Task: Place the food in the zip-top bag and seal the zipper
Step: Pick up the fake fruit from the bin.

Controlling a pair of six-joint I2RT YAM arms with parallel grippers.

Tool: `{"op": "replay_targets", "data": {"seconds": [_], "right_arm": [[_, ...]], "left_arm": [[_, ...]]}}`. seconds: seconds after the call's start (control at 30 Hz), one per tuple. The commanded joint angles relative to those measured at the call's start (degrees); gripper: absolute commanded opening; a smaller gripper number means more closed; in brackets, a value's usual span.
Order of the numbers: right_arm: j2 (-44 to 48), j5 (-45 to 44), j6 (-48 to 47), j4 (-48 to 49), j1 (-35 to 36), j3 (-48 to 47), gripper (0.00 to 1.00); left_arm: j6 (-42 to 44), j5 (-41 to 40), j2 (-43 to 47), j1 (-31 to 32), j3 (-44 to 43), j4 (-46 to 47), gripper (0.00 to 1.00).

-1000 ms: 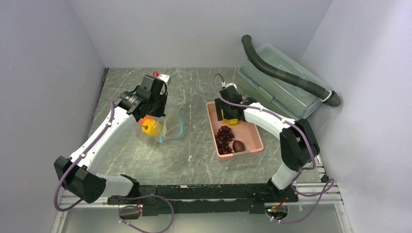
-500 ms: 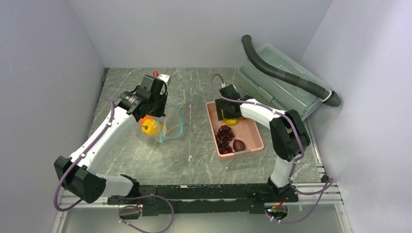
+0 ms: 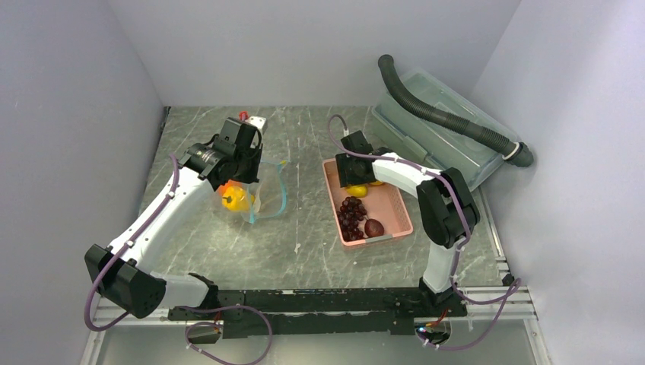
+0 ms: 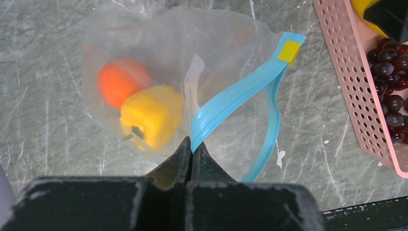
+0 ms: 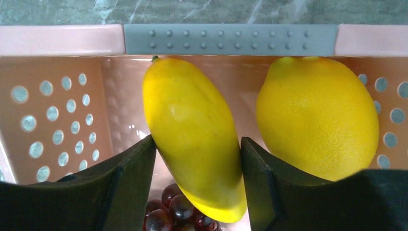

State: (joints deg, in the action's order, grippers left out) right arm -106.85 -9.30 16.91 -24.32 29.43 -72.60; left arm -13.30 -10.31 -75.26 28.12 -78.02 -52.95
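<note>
Now the right gripper (image 5: pixel 197 144) is clasping the slick, rigid yellow oblong fruit (image 5: pixel 192 110) mid-belly between half-spread jaws, the left gripper (image 4: pixel 191 147) pinching the zipper (image 4: pixel 235 94).

In the right wrist view, the grapes (image 5: pixel 171 201) below the right claw (image 5: pixel 197 142) are mostly covered by the long yellow fruit (image 5: pixel 192 110) between its fingers. The rounder yellow fruit (image 5: pixel 317 115) to its right is cut off by the claw's body, and whether the pads press the long fruit cannot be told. In the left wrist view, the near end of the zipper (image 4: pixel 231 103) is hidden between the pinched fingers of the left claw (image 4: pixel 191 144), and the pink basket (image 4: pixel 346 82) to its right runs off the edge.
</note>
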Motion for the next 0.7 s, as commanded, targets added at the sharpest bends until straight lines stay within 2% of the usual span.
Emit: {"op": "replay_targets", "data": {"seconds": [0.0, 0.1, 0.23, 0.67], "right_arm": [[1.93, 0.86, 0.06, 1.28, -0.25, -1.76, 0.56], [3.71, 1.12, 0.22, 0.95, -0.17, -1.39, 0.46], [6.76, 0.92, 0.36, 0.6, -0.18, -0.5, 0.4], [18.8, 4.38, 2.82, -0.72, 1.46, 1.68, 0.37]], "left_arm": [[-0.23, 0.45, 0.12, -0.05, 0.22, 1.53, 0.0], [-0.21, 0.48, 0.12, 0.01, 0.19, 1.53, 0.0], [-0.15, 0.38, 0.16, 0.0, 0.19, 1.53, 0.0], [-0.32, 0.57, 0.38, 0.01, 0.23, 1.58, 0.0]]}}
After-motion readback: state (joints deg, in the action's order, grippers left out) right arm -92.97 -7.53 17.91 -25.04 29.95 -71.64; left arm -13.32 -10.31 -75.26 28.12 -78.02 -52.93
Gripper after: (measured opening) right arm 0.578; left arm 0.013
